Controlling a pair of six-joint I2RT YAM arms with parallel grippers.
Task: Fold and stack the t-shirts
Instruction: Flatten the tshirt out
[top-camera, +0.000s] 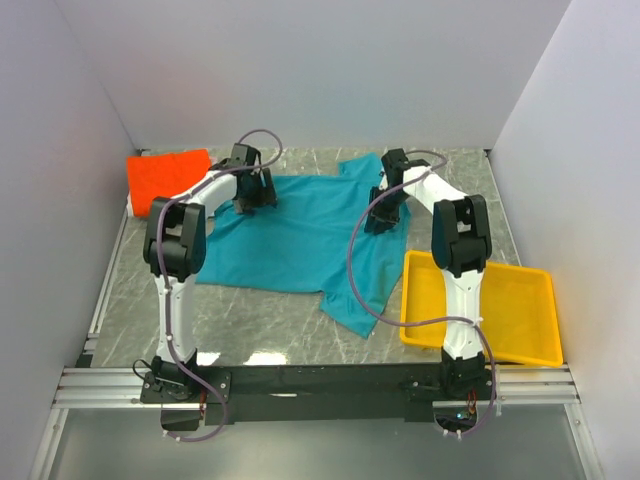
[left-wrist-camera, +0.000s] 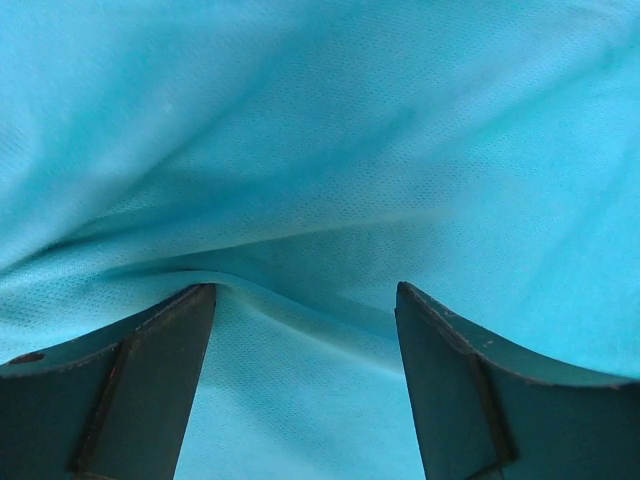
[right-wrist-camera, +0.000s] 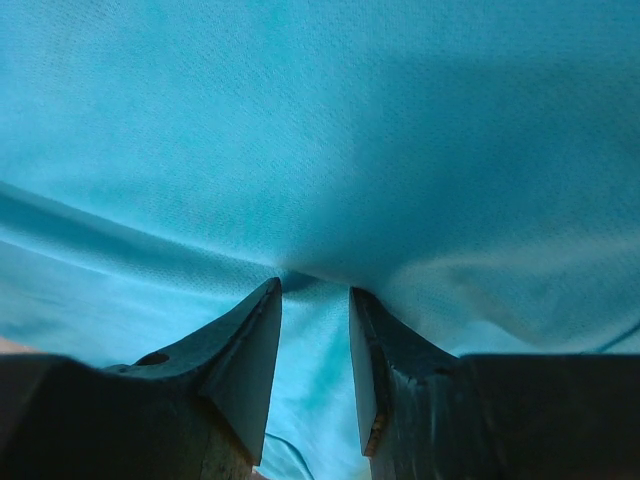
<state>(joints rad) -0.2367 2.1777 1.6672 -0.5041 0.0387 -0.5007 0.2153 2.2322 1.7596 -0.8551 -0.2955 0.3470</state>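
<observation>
At the left gripper (left-wrist-camera: 305, 290): jaws stood well apart, tips pressed onto the teal t-shirt (top-camera: 300, 235). A ridge of cloth lay between them, unclamped. We judged it was pressing to shift the cloth.
At the right gripper (right-wrist-camera: 313, 288): jaws were nearly together, with a pucker of the same cloth drawn to the tips. We read that as a press.
Why there: both grippers sat on the shirt's far half, one toward each side. We judged this a paired press for sliding the shirt toward the far side to straighten it.
Teal t-shirt: spread mid-tabletop (top-camera: 250, 320), directly beneath both grippers.
Orange shirt (top-camera: 168, 178): folded at the far-left corner, apart from the teal one, probably the base of the stack.
Yellow tray (top-camera: 500, 310): near-right corner, just beside the shirt's trailing part.
</observation>
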